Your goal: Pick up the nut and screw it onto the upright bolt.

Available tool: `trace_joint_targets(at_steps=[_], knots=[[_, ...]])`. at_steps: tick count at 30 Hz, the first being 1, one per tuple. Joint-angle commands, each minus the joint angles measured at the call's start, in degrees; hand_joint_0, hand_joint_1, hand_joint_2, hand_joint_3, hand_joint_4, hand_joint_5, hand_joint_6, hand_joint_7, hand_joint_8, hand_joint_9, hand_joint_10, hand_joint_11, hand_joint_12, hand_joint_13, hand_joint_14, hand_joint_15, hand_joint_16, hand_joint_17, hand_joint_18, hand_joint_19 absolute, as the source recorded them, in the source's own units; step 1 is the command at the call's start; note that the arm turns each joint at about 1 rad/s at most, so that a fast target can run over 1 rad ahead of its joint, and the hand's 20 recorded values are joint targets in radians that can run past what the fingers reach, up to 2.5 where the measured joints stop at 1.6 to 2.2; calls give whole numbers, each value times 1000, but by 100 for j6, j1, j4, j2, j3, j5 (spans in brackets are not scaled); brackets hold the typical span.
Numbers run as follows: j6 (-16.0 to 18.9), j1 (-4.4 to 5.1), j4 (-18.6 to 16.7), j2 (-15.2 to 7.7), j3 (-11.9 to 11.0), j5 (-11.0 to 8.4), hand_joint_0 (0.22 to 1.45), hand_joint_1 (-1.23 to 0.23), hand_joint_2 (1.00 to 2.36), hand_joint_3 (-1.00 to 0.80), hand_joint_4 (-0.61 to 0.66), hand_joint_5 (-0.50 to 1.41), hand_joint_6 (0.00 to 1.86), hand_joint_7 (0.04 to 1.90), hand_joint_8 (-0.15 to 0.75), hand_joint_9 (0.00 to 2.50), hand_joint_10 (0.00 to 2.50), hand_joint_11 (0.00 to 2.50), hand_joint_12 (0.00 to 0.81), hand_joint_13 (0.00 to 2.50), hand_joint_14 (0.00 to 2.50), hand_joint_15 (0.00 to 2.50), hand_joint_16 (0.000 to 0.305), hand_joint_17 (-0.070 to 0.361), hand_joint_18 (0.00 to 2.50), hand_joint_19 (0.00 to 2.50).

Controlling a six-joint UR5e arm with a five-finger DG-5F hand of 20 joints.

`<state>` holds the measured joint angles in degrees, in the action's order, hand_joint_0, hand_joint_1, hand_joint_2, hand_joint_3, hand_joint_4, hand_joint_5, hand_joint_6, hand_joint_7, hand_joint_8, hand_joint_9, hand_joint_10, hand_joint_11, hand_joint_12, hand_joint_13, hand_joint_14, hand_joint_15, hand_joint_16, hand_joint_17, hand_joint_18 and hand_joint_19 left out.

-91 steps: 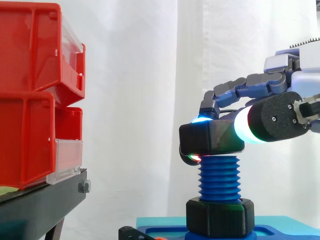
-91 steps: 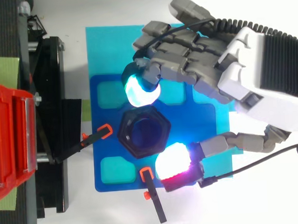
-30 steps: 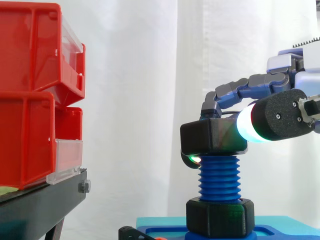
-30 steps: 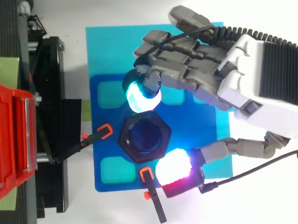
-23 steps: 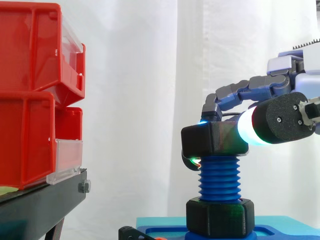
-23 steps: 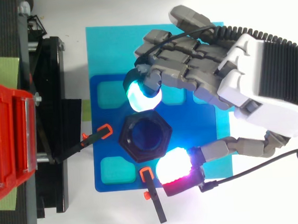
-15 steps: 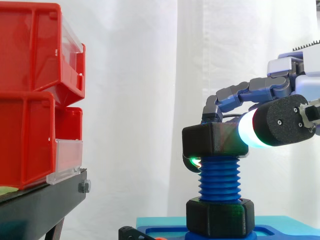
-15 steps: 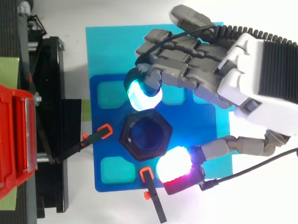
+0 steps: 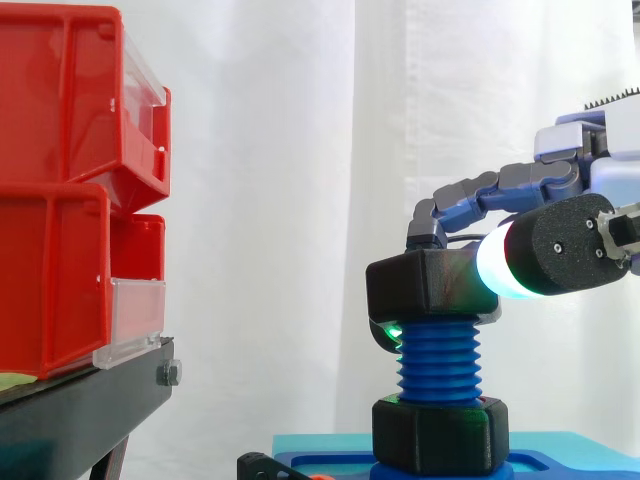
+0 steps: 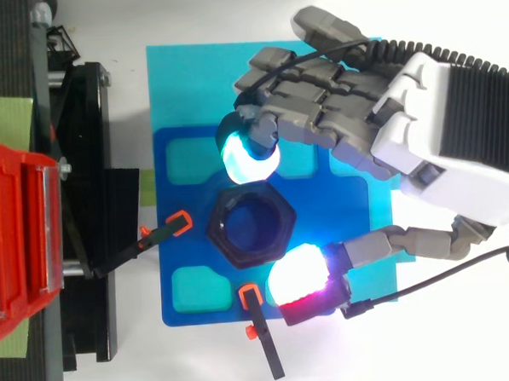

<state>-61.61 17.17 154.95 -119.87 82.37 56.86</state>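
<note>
Nut (image 9: 430, 285): atop the bolt (image 9: 438, 365), your hand (image 10: 422, 130) pinching its opposite sides.
Bolt: upright, threads bare below.
Technique: you hold it level, press lightly, turn without cross-threading.

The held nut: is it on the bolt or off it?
On: the nut sits on top of the blue bolt, pinched by the hand.

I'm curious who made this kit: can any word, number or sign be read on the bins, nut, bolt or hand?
None. No readable word, number or sign stands on the red bins, the black nut, the blue bolt, the blue base plate or the hand.
</note>
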Motion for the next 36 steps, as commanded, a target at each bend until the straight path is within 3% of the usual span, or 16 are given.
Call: trace_joint_targets(at_steps=[1, 23, 28, 36], knots=[[0, -3, 9, -19, -1, 1, 540, -640, 1004, -454, 273, -163, 519, 1313, 319, 478, 0, 0, 303, 347, 0, 0, 33, 74, 151, 0], [0, -3, -35, -19, 25, 18, 510, -644, 1000, -500, 272, -162, 500, 1315, 324, 476, 0, 0, 315, 342, 0, 0, 35, 78, 158, 0], [0, -3, -88, -19, 34, 18, 450, -468, 1000, -500, 313, -186, 503, 1077, 332, 468, 0, 0, 343, 323, 0, 0, 41, 93, 158, 0], [9, -3, -52, -19, 34, 9, 415, -355, 1000, -500, 270, -229, 502, 795, 321, 407, 0, 0, 371, 274, 0, 0, 49, 110, 122, 0]])
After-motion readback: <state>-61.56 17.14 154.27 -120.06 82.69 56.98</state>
